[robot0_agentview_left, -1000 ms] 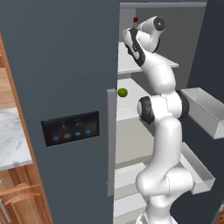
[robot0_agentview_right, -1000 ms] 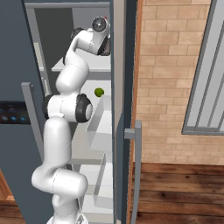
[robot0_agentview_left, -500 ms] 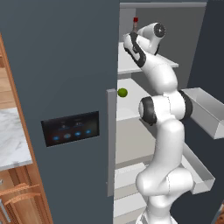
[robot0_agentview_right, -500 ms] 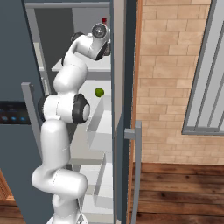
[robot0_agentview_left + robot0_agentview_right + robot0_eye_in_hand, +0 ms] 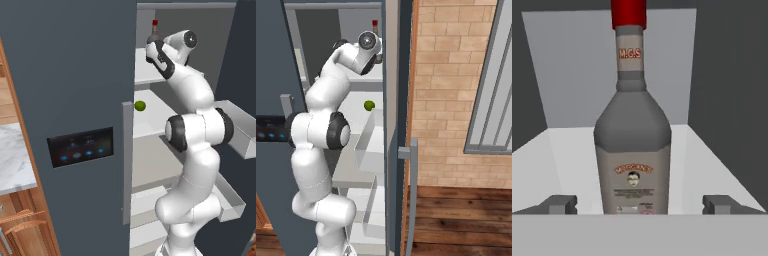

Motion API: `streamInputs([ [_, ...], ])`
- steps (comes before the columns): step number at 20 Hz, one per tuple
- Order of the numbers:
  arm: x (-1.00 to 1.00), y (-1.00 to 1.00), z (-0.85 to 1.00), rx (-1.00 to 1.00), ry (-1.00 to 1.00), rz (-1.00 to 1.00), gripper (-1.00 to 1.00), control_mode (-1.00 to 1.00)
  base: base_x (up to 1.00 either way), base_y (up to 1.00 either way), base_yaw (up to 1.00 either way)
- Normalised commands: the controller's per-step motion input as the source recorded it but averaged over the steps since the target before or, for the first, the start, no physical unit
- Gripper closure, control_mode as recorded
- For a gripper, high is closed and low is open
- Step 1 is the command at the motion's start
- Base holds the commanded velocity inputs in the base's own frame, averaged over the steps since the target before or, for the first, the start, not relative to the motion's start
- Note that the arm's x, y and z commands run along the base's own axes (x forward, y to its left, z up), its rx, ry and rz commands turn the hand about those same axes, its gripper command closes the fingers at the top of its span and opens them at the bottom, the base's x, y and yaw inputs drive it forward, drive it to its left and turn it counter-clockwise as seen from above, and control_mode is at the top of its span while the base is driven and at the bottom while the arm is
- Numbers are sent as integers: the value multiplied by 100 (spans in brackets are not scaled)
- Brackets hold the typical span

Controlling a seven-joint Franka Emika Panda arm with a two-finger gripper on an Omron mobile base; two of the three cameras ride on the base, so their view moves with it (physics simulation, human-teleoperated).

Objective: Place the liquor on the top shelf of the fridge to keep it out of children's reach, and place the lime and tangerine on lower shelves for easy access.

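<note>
Liquor (image 5: 632, 135) upright between wide-open jaws, ungripped.

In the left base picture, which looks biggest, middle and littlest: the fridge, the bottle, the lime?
1. The fridge, by far.
2. The liquor bottle, though the arm hides part of it.
3. The lime, smallest. It looks smaller than the bottle.

Top shelf (image 5: 567, 160) of fridge (image 5: 75, 75): liquor (image 5: 632, 145) upright, centred. Lower shelf (image 5: 152, 117): lime (image 5: 140, 105) at near left edge.
</note>
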Motion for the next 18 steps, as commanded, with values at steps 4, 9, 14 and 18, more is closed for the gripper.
streamInputs([
  [4,-75,0,0,-5,6,0,-100,-100,0,0,0],
  [9,-89,0,0,-6,11,0,-100,-100,0,0,0],
  [14,-100,0,0,-5,8,0,-100,-100,0,0,0],
  [18,-100,8,0,-1,6,0,-100,-100,0,0,0],
])
